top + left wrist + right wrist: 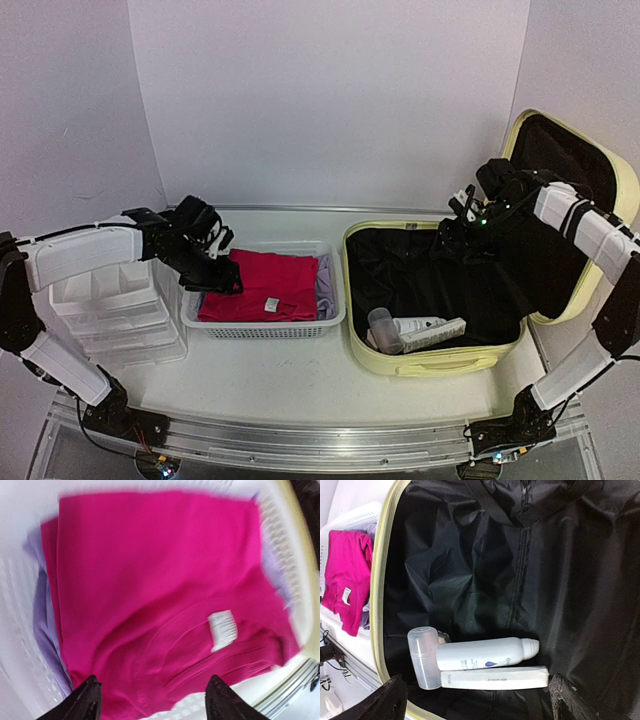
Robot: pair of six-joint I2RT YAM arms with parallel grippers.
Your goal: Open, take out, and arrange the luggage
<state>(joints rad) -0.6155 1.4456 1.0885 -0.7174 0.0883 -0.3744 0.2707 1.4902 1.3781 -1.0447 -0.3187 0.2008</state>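
White table (300, 385): luggage (430, 362) lies open at right, lid raised; bottle (485, 655) against near rim, black lining exposed behind. Right gripper (480, 697) spread wide, empty, above lining. Left gripper (155, 697) parted, empty, over basket (265, 331) of pink shirt (150, 580).

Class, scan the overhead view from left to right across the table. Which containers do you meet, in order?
Clear drawer organizer → white mesh basket, with a pink garment in it → pale yellow suitcase, lid open.
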